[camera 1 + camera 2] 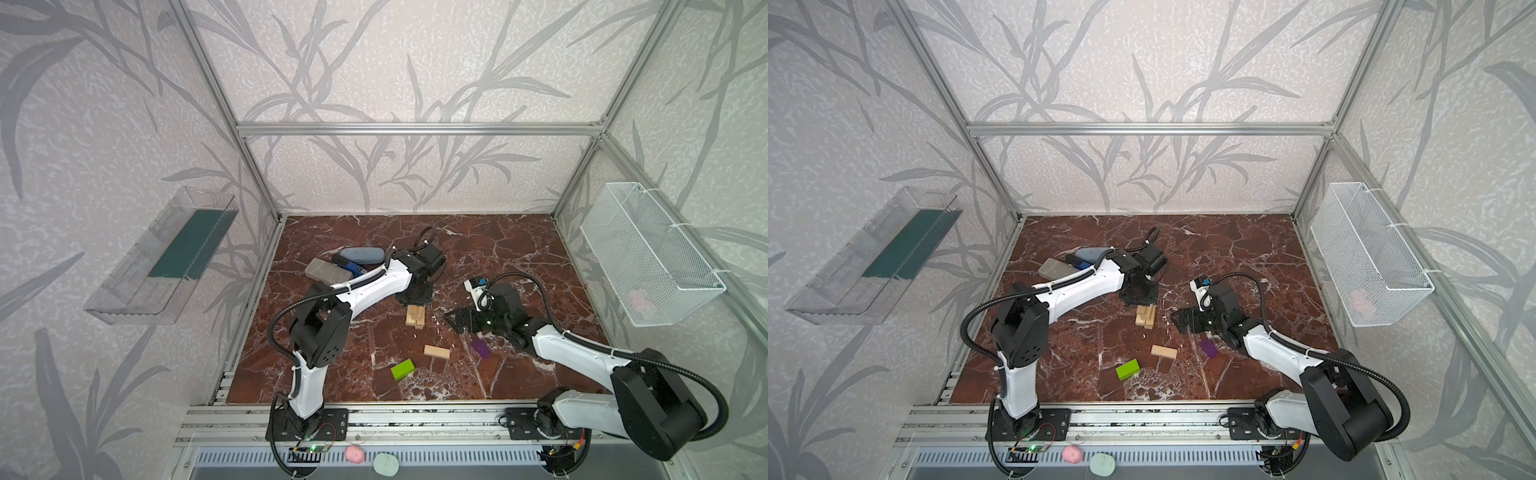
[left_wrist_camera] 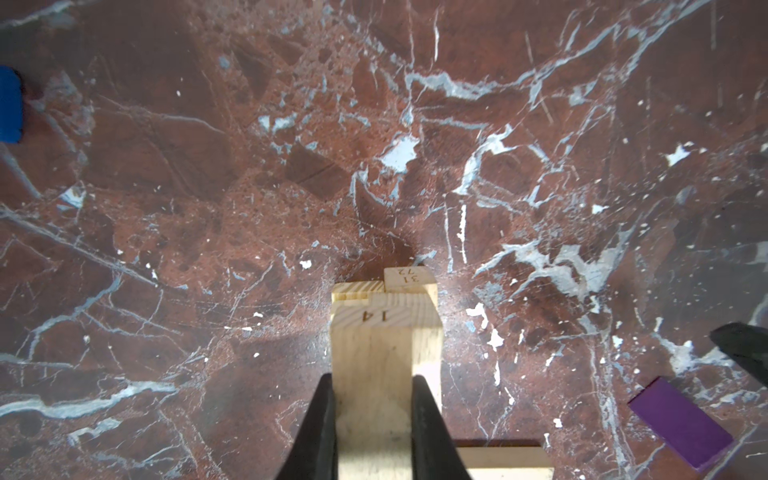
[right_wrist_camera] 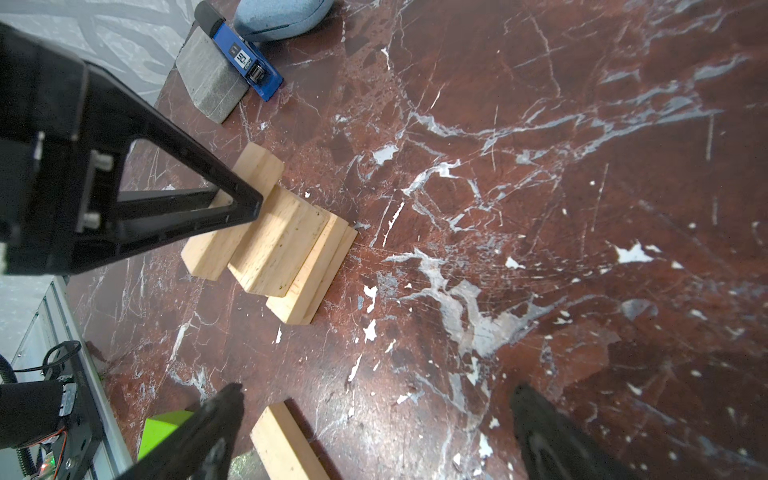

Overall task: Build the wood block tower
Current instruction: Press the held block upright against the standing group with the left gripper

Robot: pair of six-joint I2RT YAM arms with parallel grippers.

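Note:
The tower (image 1: 415, 316) (image 1: 1145, 316) is a small stack of pale wood blocks all laid the same way at mid-table, also seen in the right wrist view (image 3: 286, 253). My left gripper (image 1: 413, 298) (image 2: 376, 415) is directly over it, shut on the top wood block (image 2: 374, 357), marked "14". I cannot tell whether that block rests on the stack. My right gripper (image 1: 455, 320) (image 3: 376, 395) hangs open to the right of the tower, empty. In front lie a loose wood block (image 1: 436, 352) (image 3: 286, 444), a green block (image 1: 402, 369) and a purple block (image 1: 481, 347) (image 2: 681, 424).
A grey case (image 1: 328, 271), a blue-grey case (image 1: 361, 254) and a blue tool (image 1: 351, 266) lie at back left, beside the left arm. A wire basket (image 1: 648, 253) hangs on the right wall, a clear tray (image 1: 166, 253) on the left.

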